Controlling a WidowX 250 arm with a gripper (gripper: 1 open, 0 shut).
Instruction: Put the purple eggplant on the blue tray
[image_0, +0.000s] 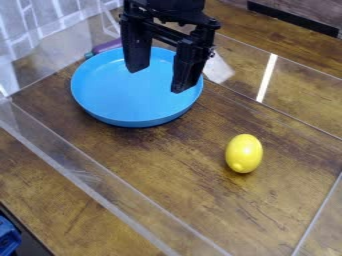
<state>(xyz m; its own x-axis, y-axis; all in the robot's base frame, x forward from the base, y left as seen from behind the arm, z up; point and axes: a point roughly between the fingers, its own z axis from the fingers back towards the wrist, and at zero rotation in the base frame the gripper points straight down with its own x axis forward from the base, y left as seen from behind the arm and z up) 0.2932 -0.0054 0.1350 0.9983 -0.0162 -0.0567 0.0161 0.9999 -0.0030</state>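
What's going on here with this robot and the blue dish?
A robot arm's end effector hangs open over the blue tray, with nothing visible in its grip. What looks like the purple eggplant lies by the tray's far edge, not on it yet. A yellow lemon sits apart.

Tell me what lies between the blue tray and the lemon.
Just brown wooden tabletop lies between the blue tray and the lemon; the single camera view shows it.
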